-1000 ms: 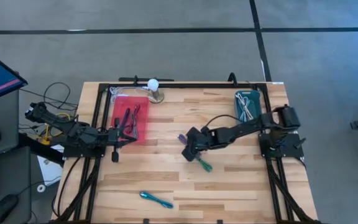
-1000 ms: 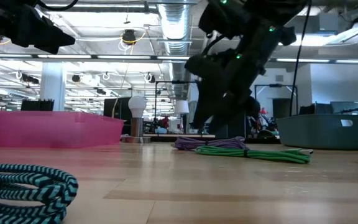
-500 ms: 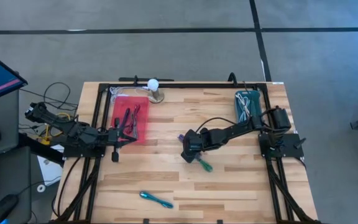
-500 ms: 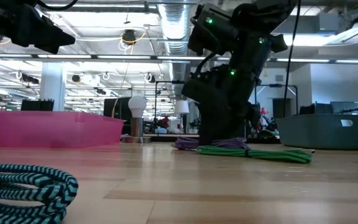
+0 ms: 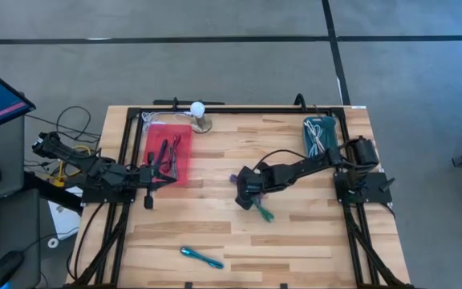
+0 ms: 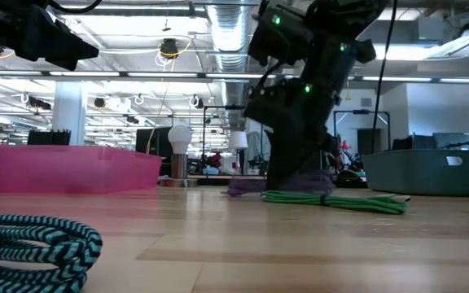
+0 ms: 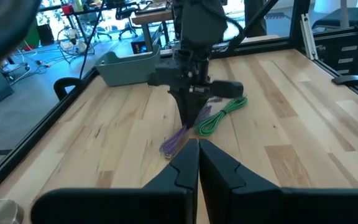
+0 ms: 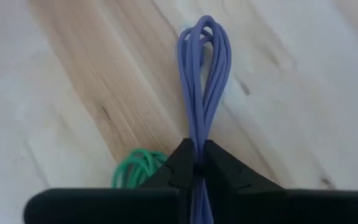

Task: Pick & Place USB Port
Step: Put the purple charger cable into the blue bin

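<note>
A purple cable bundle [image 8: 204,68] lies on the wooden table near its middle, with a green cable bundle [image 5: 263,213] just nearside of it. My right gripper [image 5: 247,193] stands over the purple bundle [image 7: 176,142], shut on it. My left gripper [image 7: 197,155] is shut with nothing between its fingers. It hangs at the table's left by the pink tray [image 5: 167,152], pointing toward the right arm. My right gripper pinches several strands of the purple bundle [image 8: 197,152] between its two fingers, back from the looped end [image 8: 205,28]. The fingers come steeply from above. The looped end reaches out past the fingertips and lies on the table.
A teal bin [image 5: 321,135] with cables stands at the far right, and the pink tray also holds cables. A teal braided cable [image 5: 201,257] lies near the front edge. A small lamp [image 5: 199,112] stands at the far edge.
My right gripper has come down onto the purple bundle and shut on it, drawing its strands together. The green bundle has stayed where it was.
</note>
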Robot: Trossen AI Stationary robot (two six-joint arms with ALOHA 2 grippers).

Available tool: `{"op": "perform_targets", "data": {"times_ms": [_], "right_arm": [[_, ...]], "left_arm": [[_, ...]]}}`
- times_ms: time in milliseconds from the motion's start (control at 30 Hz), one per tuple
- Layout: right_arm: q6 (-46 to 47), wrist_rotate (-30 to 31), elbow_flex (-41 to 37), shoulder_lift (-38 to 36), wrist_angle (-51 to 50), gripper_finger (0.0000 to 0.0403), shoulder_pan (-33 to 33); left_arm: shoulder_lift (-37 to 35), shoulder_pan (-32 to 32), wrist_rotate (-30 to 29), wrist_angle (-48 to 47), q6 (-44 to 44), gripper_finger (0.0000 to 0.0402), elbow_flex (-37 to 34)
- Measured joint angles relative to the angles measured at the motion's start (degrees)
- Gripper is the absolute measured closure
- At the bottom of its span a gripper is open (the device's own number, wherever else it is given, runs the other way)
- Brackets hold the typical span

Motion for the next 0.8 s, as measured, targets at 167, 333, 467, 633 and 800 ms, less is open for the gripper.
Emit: {"op": "perform_targets", "data": {"times_ms": [167, 333, 467, 633, 800], "right_arm": [[-3.53, 0.4, 0.02, -4.66, 0.06, 0.0394, -0.84], [-5.7, 6.57, 0.06, -12.06, -3.66, 0.0398, -1.15], [-4.78, 12.73, 0.08, -18.75, -11.07, 0.0397, -1.12], [0.91, 20.89, 0.08, -26.08, -24.28, 0.04, -1.02], [9.85, 27.34, 0.06, -31.43, -37.81, 0.0401, -1.06]], "left_arm": [[-0.02, 0.0, 0.0, 0.04, 0.0, 0.0389, 0.0], [0.0, 0.0, 0.0, 0.04, 0.0, 0.0389, 0.0], [-0.01, 0.0, 0.02, 0.04, -0.01, 0.0389, 0.0], [-0.02, 0.0, 0.02, 0.04, -0.02, 0.0389, 0.0], [-0.02, 0.0, 0.0, 0.04, -0.02, 0.0389, 0.0]]}}
